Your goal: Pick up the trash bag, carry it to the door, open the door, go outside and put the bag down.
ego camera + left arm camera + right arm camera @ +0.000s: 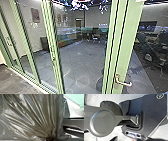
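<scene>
The left gripper pinches the trash bag where its shiny, grey-brown plastic bunches into tight pleats; the bag spreads out in creased folds from there. I cannot tell how the right gripper stands. Ahead, in the head view, pale green frames hold tall glass panes, and a metal lever handle sits low on the broad upright to the right. Through the glass runs a grey floor, with a colourful sofa along the left wall, framed pictures above, and a dark screen to the right near office chairs.
</scene>
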